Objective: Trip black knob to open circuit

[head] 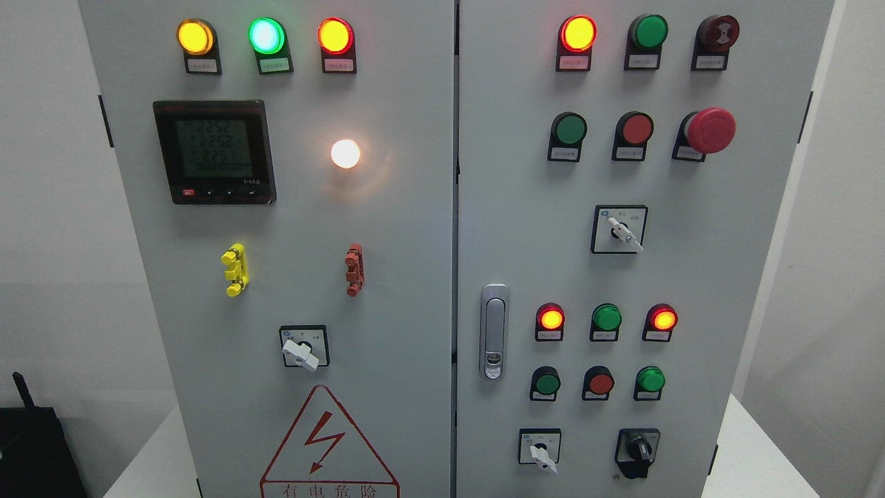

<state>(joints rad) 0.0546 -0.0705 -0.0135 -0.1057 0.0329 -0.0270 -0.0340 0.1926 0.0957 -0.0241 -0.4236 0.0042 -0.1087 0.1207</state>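
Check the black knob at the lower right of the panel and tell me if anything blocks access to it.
Nothing visible blocks the black knob. It sits exposed on the right door, with bare panel around it; the nearest control, a white-handled switch, is off to its left and apart from it. Neither hand is in view, so the approach path itself cannot be judged.

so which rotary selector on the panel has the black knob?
The black rotary knob at the right door's bottom right; the other three selectors have white handles.

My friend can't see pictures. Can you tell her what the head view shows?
A grey electrical cabinet fills the view, covered in lit lamps, buttons and switches, with the black knob at lower right. No robot hand shows.
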